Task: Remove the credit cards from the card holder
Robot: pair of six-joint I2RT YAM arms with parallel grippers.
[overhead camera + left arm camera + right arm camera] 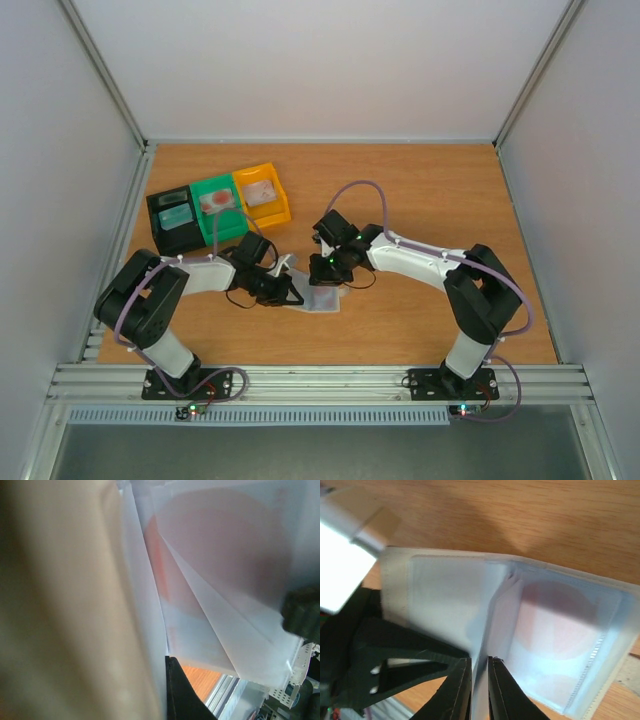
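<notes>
Right wrist, reddish card in card holder

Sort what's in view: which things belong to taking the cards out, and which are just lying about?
Job in hand:
- card holder
- reddish card, in the holder's pocket
- left gripper, at the holder
- right gripper, closed on a holder flap

Lying about:
- black bin
- green bin
- yellow bin
</notes>
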